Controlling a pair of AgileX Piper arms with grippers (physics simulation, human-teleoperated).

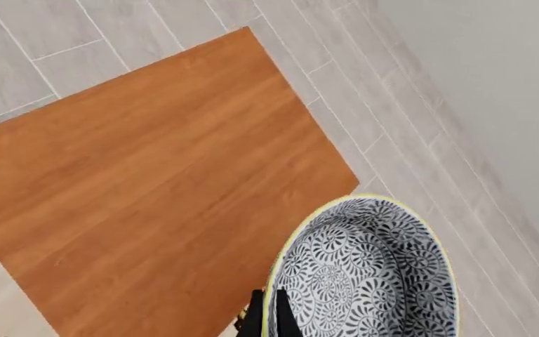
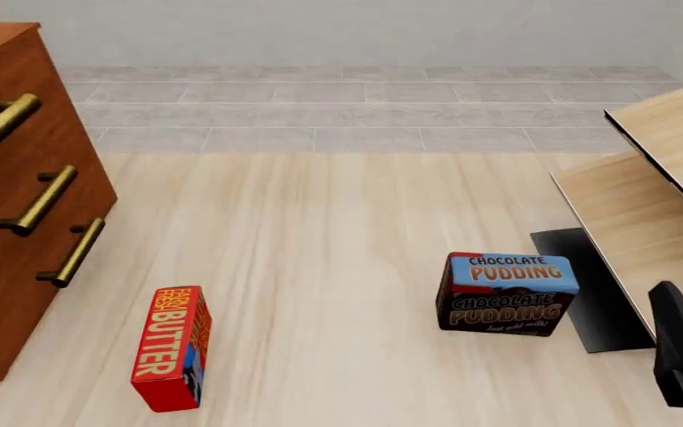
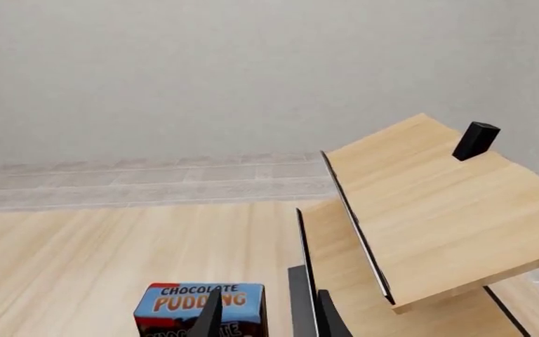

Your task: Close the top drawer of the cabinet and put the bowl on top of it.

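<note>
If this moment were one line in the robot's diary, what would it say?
left fingers: pinching bowl rim above cabinet top | drawers: shut | right gripper: open, idle

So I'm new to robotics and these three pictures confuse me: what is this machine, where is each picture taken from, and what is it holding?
It is a simulated robot with two arms, each ending in a two-fingered gripper. The front view looks down over the pale table, with a reddish cabinet at the left, a butter box, a chocolate pudding box, and pale shelving at the right. The other two pictures come from cameras just behind each gripper. The left gripper pinches the rim of the patterned bowl above the cabinet's top. The right gripper is open and empty, facing the pudding box.
</note>
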